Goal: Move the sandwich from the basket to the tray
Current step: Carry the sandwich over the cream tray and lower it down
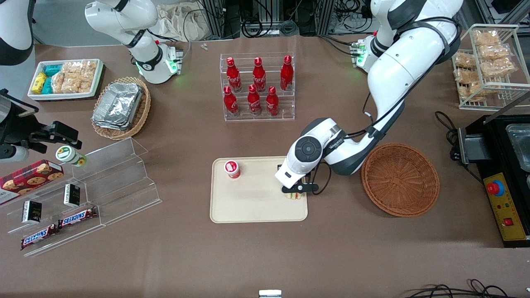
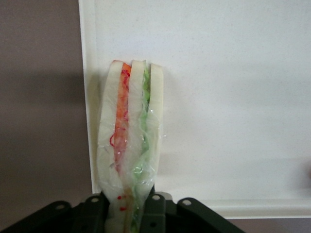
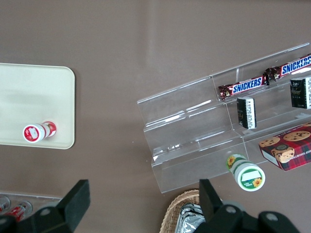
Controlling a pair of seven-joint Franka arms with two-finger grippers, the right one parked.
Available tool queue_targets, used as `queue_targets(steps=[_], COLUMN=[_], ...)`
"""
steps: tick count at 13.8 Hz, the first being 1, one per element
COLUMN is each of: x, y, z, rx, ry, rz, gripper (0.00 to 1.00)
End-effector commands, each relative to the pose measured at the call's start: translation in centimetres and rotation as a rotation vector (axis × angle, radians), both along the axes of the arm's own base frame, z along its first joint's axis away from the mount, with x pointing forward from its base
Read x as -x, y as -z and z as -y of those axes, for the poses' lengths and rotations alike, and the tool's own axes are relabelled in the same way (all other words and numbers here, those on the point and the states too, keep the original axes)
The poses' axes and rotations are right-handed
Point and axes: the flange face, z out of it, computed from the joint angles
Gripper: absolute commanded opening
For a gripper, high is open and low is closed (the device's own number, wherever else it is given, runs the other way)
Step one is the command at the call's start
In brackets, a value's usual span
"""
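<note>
One wrapped wedge sandwich (image 2: 130,141) is held pinched in the left gripper (image 1: 296,191) low over the beige tray (image 1: 248,207) near frame centre, the wicker basket (image 1: 400,179) lying emptied, so placement seems underway and release is judged next.

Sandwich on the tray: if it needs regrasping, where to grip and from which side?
Grip the sandwich across its flat bread faces, coming straight down from above, as the claw does now. It stands on edge on the tray, close to the rim nearest the basket, layers facing up, so the two outer slices give parallel surfaces. Squeeze lightly; it is soft and wrapped in film.
</note>
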Motion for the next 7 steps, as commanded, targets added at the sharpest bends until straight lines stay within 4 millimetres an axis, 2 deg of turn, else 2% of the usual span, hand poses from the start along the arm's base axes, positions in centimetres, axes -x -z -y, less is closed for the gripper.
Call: queue_targets(steps=[1, 3, 4, 7], x=[-0.8, -1.8, -2.7, -2.8], y=[-0.1, -1.4, -2.8, -6.3], z=[0.1, -0.7, -0.9, -1.7], rx=[-0.015, -0.002, 0.006, -0.052], ry=[-0.006, -0.034, -0.05, -0.049], rz=[0.025, 0.037, 0.057, 0.062], gripper=[1.0, 1.0, 1.0, 1.0])
